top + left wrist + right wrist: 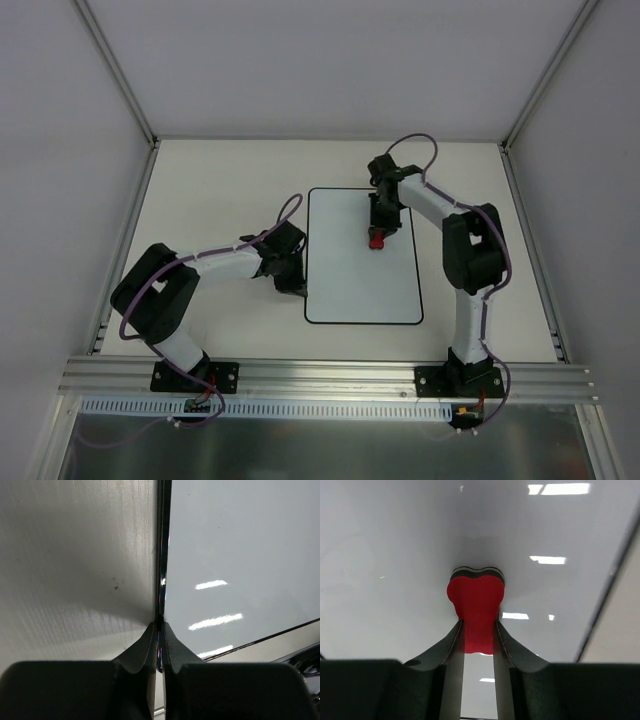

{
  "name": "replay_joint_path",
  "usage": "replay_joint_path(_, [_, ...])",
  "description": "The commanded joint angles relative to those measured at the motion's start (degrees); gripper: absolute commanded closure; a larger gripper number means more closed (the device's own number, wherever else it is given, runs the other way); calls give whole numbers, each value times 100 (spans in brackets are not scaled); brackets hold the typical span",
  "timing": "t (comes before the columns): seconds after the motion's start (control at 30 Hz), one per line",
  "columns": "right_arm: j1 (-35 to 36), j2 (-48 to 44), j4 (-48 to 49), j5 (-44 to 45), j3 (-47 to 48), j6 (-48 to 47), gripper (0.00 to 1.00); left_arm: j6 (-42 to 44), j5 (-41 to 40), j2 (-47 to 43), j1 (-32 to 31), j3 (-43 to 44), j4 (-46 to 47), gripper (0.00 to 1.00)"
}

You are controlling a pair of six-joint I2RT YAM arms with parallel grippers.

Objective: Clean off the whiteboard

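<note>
Top view: finds the whiteboard (350,290) lying flat on the pale desk (220,180), between the two arms, long side running away from the bases. Shows no writing on its face at this range. Places the left tool (290,275) at the board's left edge, toward the near end. Places the right tool (378,232) over the far half of the board, with a red eraser (377,240) at its tip, down on the white face.

Left wrist: looks along the board's thin black edge, desk (75,555) to the left, glossy whiteboard (240,545) to the right with streaks of lamp glare. Shows the left tool (161,640) clenched, both dark fingers pinching that edge between them.

Right wrist: shows the right tool (479,640) grasping the eraser (476,605) by its narrow waist, rounded end sticking out past the fingertips. Catches a dark strip along that far end, seemingly pressed to the whiteboard (395,555). Leaves a sliver of desk (625,630) past the board's edge at right.
</note>
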Motion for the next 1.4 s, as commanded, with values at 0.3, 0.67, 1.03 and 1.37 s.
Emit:
replay_joint_path(0.3, [-1980,-1305,321,283,-829,-1569,99,461,-723,79,123,856,-609,91])
replay_joint_path(0.67, [-2376,-822,453,389,-916,-1675,71,786,-1391,-61,237,1631,-872,47])
replay_joint_path(1.03, [-2525,-663,462,318,-1013,-1666,53,1190,-2322,-1711,650,1227,-1075,9])
replay_joint_path(1.37, [-2560,-2730,479,422,-1399,-1684,1,2207,-3385,-3767,800,1217,-1426,1])
